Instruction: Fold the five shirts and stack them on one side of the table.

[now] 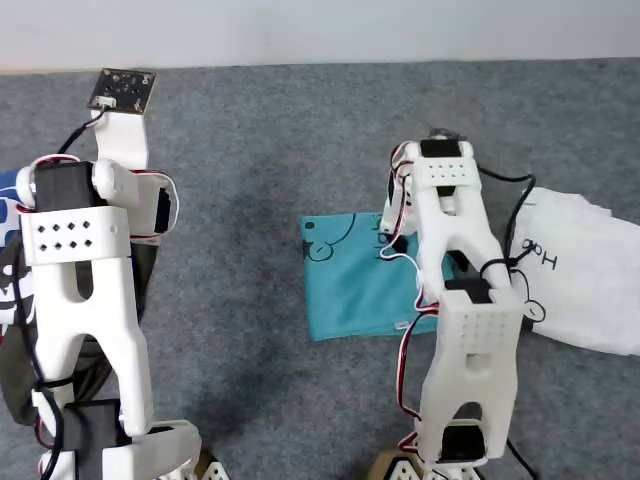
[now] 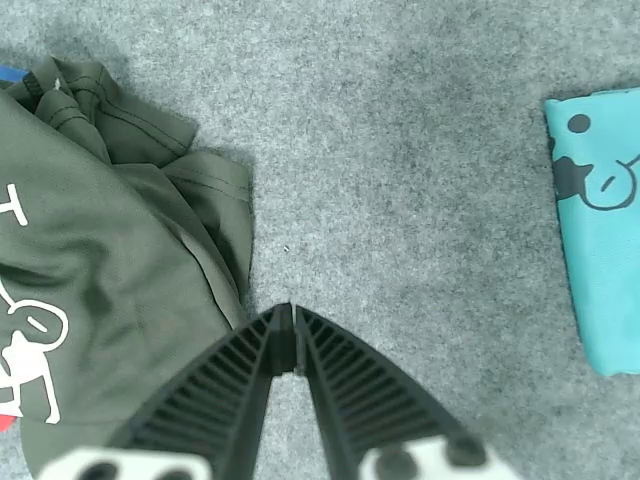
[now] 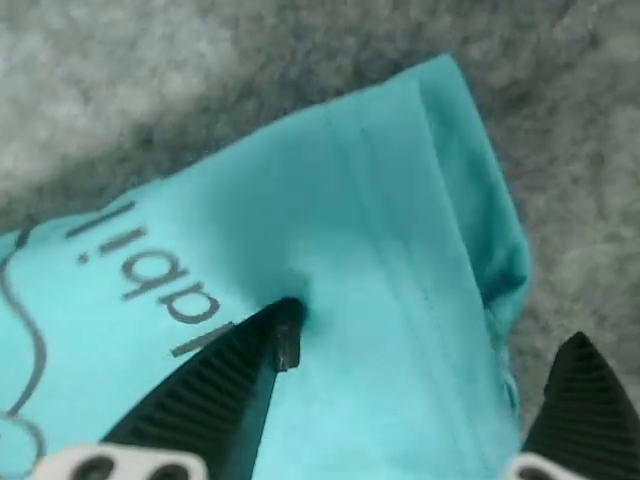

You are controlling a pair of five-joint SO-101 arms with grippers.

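A folded teal shirt (image 1: pixel 350 280) lies flat at the table's middle. My right arm (image 1: pixel 450 240) stands over its right part. My right gripper (image 3: pixel 432 355) is open, with one fingertip (image 3: pixel 283 335) pressed on the teal shirt (image 3: pixel 300 230) near its folded edge and the other past that edge. A white shirt (image 1: pixel 585 280) lies folded at the right. A crumpled olive shirt (image 2: pixel 90 250) lies at the left under my left arm (image 1: pixel 80 260). My left gripper (image 2: pixel 293 340) is shut and empty over bare carpet beside the olive shirt's edge.
Grey carpet (image 1: pixel 250 150) covers the table. A blue and white shirt (image 1: pixel 8 205) peeks out at the left edge by the olive pile (image 1: pixel 20 385). The teal shirt's corner (image 2: pixel 600 250) shows far from my left gripper. Bare carpet lies between the two arms.
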